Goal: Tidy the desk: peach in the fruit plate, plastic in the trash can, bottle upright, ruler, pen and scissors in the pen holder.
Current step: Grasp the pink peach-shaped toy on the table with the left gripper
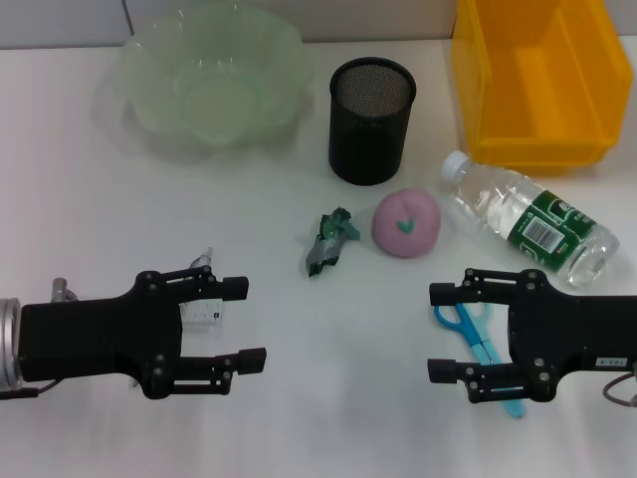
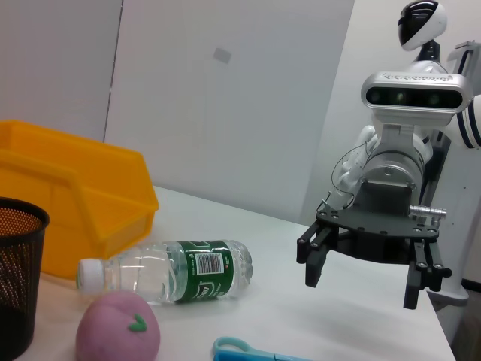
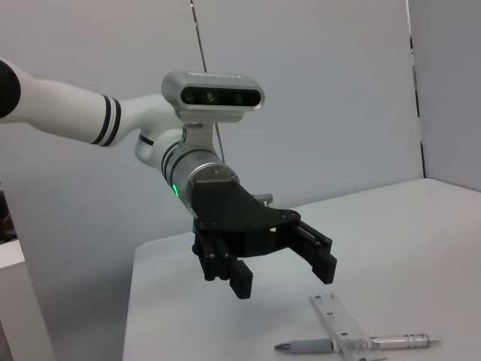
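A pink peach (image 1: 406, 224) lies mid-table, with crumpled green plastic (image 1: 330, 241) just to its left. The clear bottle (image 1: 528, 219) with a green label lies on its side at the right. Blue scissors (image 1: 468, 329) lie partly under my right gripper (image 1: 438, 332), which is open and holds nothing. My left gripper (image 1: 247, 324) is open too, above the clear ruler (image 3: 342, 327) and the pen (image 3: 361, 344). At the back stand the green fruit plate (image 1: 199, 80), the black mesh pen holder (image 1: 370, 119) and the yellow trash can (image 1: 537, 80).
The table is white. The left wrist view shows the bottle (image 2: 180, 271), the peach (image 2: 116, 331) and the right gripper (image 2: 361, 286) above the table. The left gripper (image 3: 284, 277) appears in the right wrist view.
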{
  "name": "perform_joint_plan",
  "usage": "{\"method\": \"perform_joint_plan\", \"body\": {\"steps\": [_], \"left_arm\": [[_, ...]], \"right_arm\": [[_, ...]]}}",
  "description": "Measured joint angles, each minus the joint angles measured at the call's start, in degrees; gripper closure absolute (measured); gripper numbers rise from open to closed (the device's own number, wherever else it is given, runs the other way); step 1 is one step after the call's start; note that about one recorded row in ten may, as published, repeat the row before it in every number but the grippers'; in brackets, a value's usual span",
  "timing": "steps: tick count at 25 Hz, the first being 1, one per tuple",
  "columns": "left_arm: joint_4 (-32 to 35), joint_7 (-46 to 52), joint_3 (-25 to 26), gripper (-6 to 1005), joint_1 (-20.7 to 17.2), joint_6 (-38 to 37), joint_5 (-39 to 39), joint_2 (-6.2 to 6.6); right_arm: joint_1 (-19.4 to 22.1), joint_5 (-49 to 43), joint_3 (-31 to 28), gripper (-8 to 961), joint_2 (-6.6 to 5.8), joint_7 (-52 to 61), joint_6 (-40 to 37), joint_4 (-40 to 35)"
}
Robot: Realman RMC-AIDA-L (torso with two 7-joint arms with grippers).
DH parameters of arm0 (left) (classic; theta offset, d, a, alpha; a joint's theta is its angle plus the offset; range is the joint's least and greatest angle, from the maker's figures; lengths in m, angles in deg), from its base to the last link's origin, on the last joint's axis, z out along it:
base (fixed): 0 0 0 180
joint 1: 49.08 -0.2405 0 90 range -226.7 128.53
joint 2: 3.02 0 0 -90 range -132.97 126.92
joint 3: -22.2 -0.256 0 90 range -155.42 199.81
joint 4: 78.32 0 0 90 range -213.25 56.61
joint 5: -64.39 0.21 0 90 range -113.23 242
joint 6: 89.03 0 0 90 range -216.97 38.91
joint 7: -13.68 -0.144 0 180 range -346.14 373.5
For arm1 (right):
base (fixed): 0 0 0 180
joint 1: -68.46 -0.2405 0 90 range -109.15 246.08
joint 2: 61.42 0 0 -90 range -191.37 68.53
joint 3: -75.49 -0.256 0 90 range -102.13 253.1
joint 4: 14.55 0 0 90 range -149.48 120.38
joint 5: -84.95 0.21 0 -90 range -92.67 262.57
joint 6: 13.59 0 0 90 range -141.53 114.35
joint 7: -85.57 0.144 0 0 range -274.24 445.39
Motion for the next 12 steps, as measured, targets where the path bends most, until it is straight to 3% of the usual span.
{"method": "perform_joint_plan", "body": {"steps": [12], "left_arm": [[-0.01,-0.23,0.10,206,-0.25,-0.17,0.04,-0.03]], "right_arm": [[0.01,-0.11,0.28,156,-0.05,-0.06,0.69,0.17]]}}
